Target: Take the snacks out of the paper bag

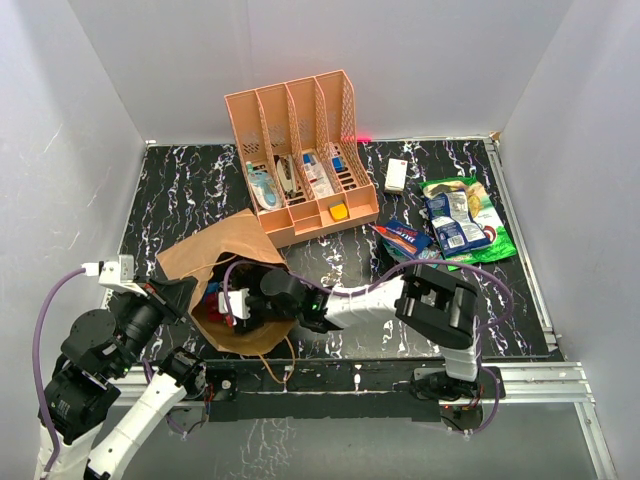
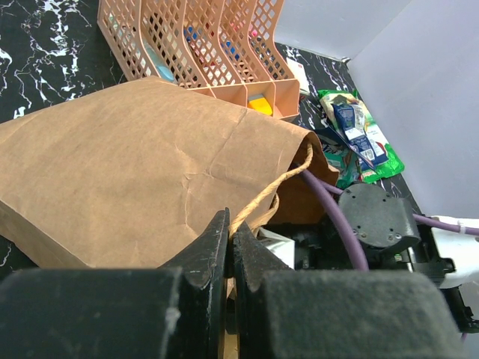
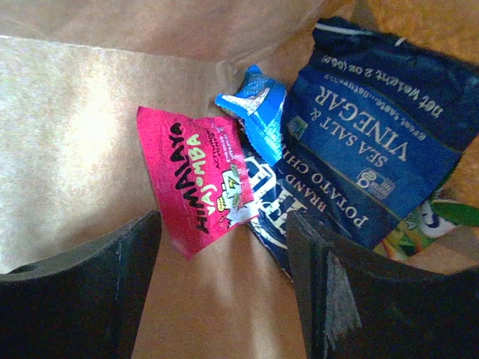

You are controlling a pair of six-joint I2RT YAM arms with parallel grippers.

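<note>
Bright, even overhead light, soft shadows; warm glare inside the paper bag [image 3: 75, 112], close jaws dark and blurred.

Left arm [image 1: 100, 345]: black joint housings, white lower link, white block at the wrist.
Right arm [image 1: 440, 300]: black housings, white forearm link.
Cables [image 2: 334, 213]: purple, one along each arm.
Left end effector [image 2: 228, 224]: matte black, pointed tapering fingers.
Right end effector [image 3: 224, 224]: black, broad flat fingers.

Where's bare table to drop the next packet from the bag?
Bare: back-left table, left of the rack; also front right, between the chip bag and the near edge. Crowded: back right, with blue packets and small white box.
</note>
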